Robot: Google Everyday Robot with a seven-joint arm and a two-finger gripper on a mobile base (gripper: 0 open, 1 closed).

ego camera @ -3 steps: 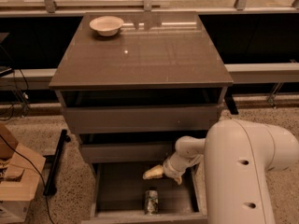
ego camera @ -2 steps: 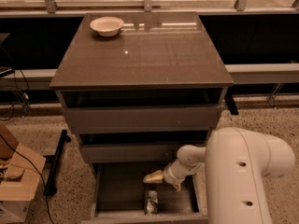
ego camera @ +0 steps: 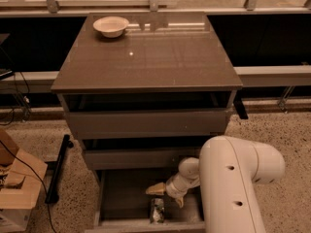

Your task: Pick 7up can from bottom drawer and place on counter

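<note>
The 7up can (ego camera: 157, 210) lies on its side on the floor of the open bottom drawer (ego camera: 121, 200), near the front panel. My gripper (ego camera: 164, 196) reaches down into the drawer from the right, just above and behind the can. Its cream fingers (ego camera: 155, 189) are spread open and hold nothing. The white arm (ego camera: 233, 183) covers the drawer's right side. The counter (ego camera: 146, 57) is the cabinet's glossy top.
A cream shallow bowl (ego camera: 111, 26) sits at the counter's back left. Two upper drawers (ego camera: 146, 123) stand slightly pulled out above the bottom one. A cardboard box (ego camera: 17, 188) and cables lie on the floor at left. A railing and ledge run behind the cabinet.
The gripper has sunk lower into the bottom drawer and come closer to the can. The can has not moved.
</note>
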